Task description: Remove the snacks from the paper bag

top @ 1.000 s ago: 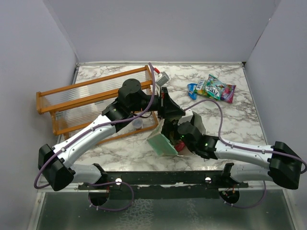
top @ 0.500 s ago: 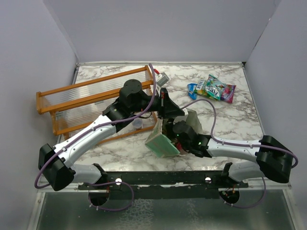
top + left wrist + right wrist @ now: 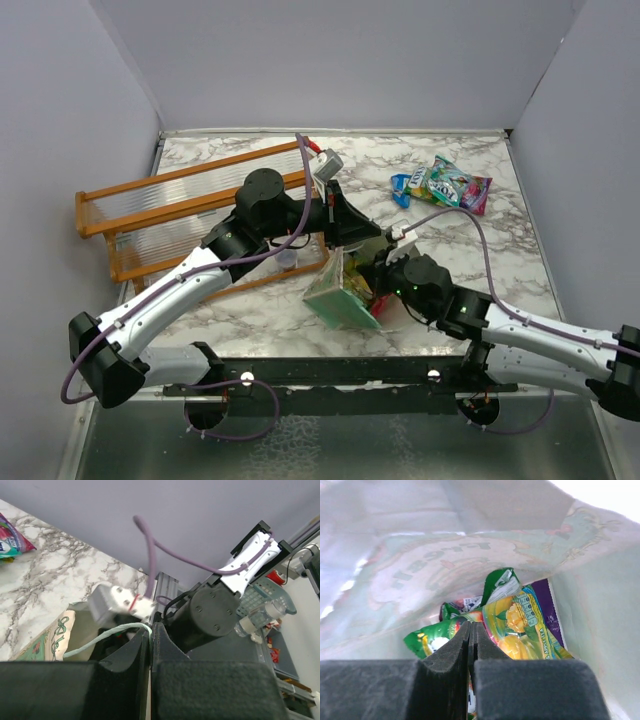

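Inside the paper bag (image 3: pixel 420 565), my right fingers (image 3: pixel 530 690) are closed above a green-yellow packet (image 3: pixel 520 625) lying against a purple packet (image 3: pixel 551 615). Above the bag's mouth, my left fingers (image 3: pixel 75 690) are pinching its string handle (image 3: pixel 100 637), holding the bag tilted on the tabletop (image 3: pixel 500 262).

My two arms: L arm (image 3: pixel 180 290) & R arm (image 3: pixel 545 335), white shells w/ black joints, blocky black shoulders. Purple cable (image 3: pixel 300 190) loops off each wrist; small green light (image 3: pixel 399 291) glows on R forearm. Grey plug (image 3: pixel 328 165) w/ red band on L wrist cable. Claw fingers (image 3: pixel 125 662) matte black, wedge-tipped, foam-textured lower down.
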Controlling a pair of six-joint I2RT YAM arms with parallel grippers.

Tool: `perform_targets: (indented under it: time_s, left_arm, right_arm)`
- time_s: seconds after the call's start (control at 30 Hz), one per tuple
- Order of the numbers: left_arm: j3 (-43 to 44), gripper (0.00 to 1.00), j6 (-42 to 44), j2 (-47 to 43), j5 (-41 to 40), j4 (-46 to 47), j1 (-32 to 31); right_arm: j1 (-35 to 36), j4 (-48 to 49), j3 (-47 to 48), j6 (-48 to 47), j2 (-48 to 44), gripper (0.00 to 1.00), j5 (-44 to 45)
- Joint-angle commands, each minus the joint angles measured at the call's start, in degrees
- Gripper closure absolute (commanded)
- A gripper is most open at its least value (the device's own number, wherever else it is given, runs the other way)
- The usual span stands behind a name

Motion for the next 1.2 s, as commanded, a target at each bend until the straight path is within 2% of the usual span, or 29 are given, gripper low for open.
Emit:
perform_targets:
  time_s: [0.0,0.23,0.3,0.37,0.47,0.53,0.6,0.87,1.03,1.17]
  left_arm:
    - [0.70,1.00,3.10,-1.29,-2.55,-0.59,-0.27]
    - [0.93,1.00,4.51,-1.36,-4.13,-1.59,-0.25]
    - [0.92,1.00,4.51,-1.51,-4.07,-1.25,-0.32]
    - [1.06,1.00,4.18,-1.55,-4.35,-0.58,-0.27]
    - [1.85,1.00,3.57,-0.77,-3.56,1.36,-0.31]
    - [3.38,1.00,3.59,0.25,-2.77,2.19,-0.28]
    - [4.99,1.00,3.99,1.25,-2.10,2.21,-0.26]
    - [9.66,1.00,6.81,2.66,-2.80,-0.08,-0.25]
    - [9.73,1.00,5.98,3.16,-1.68,0.65,-0.26]
    - [9.89,1.00,5.32,3.19,-1.13,0.99,-0.31]
  right_arm:
    - [-0.05,-3.92,-1.10,-0.44,-5.69,0.99,-2.81]
    - [-0.02,-8.26,0.29,1.98,-9.72,0.99,-1.86]
    - [-0.03,-11.03,1.61,2.80,-9.23,0.96,-1.02]
    - [-0.05,-15.97,3.85,5.21,-7.20,0.84,0.06]
    - [-0.08,-22.07,6.54,6.27,-3.48,0.74,-2.38]
    - [-0.02,-23.27,6.58,6.13,-2.13,0.65,-3.87]
    - [-0.05,-23.50,6.15,5.85,-1.09,0.51,-5.60]
    - [-0.07,-29.03,8.12,7.89,5.32,0.13,-8.47]
    - [-0.04,-24.15,6.87,7.73,8.76,0.00,-4.46]
    - [-0.04,-15.83,6.06,7.36,13.67,0.01,-0.28]
